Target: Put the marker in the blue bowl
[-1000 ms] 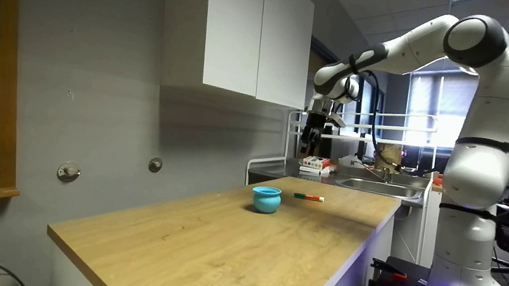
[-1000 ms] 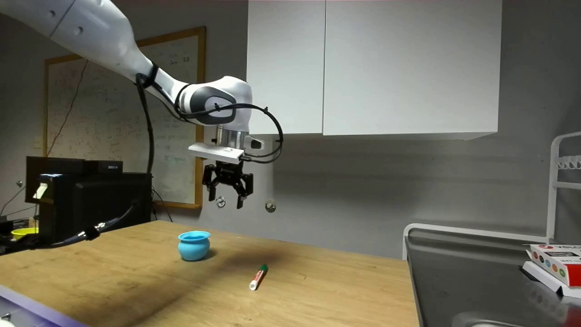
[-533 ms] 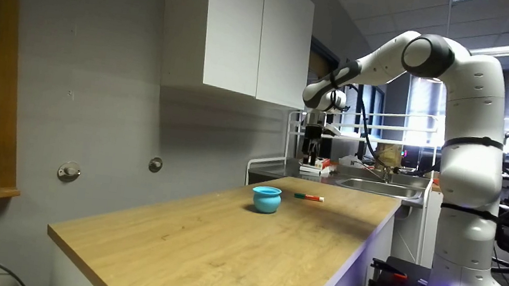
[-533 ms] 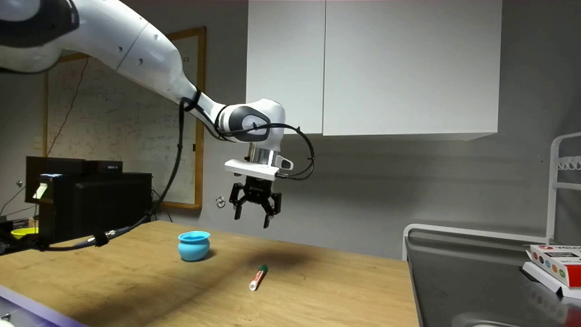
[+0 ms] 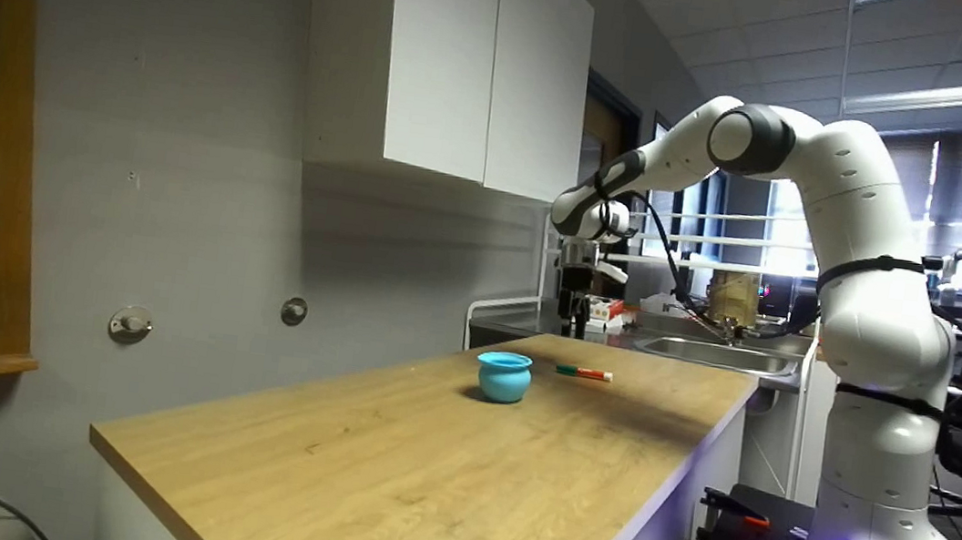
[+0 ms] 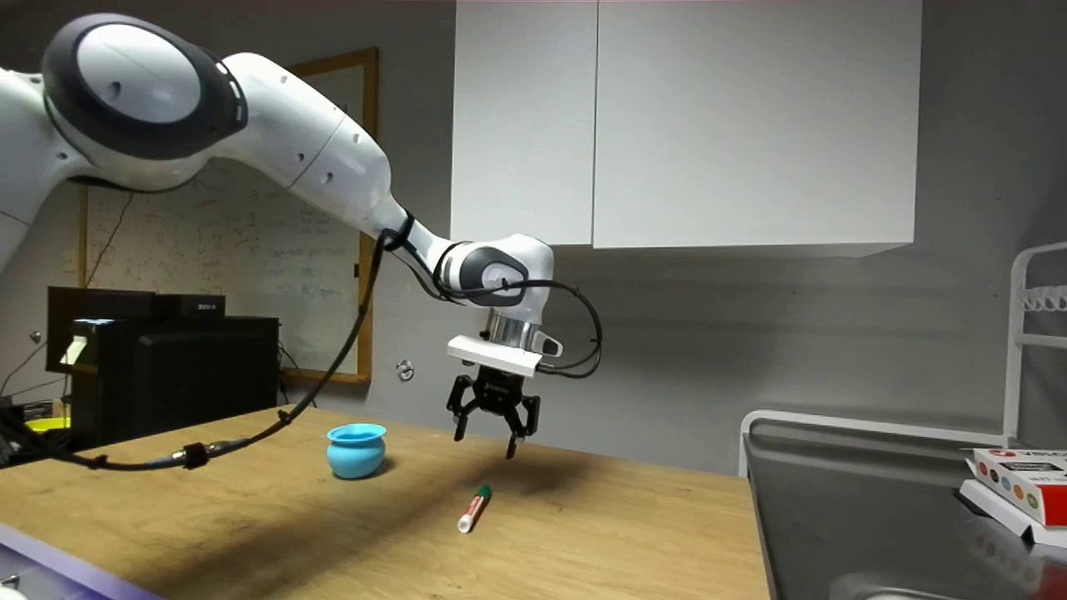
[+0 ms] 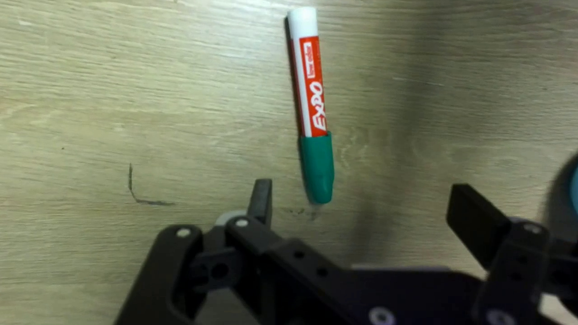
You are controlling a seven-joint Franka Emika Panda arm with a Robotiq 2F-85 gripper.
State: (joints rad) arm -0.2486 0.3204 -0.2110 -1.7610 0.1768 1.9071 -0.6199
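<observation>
Pointing its green cap [image 6: 485,492] far in an exterior view, the marker [image 6: 474,510] is lying on the counter [image 6: 625,542]; above, toward the cap, the empty hand [image 6: 485,440] is hanging wide (crosswise to the long axis), the blue bowl [image 6: 356,454] sitting left.

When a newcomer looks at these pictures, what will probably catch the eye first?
Probably the large white Franka arm, stretched out over the wooden countertop with its black fingers spread open. Next would be the bright turquoise bowl, standing upright on that countertop. In the wrist view, the green-capped Expo marker stands out, lying flat with its cap toward the fingers.
</observation>
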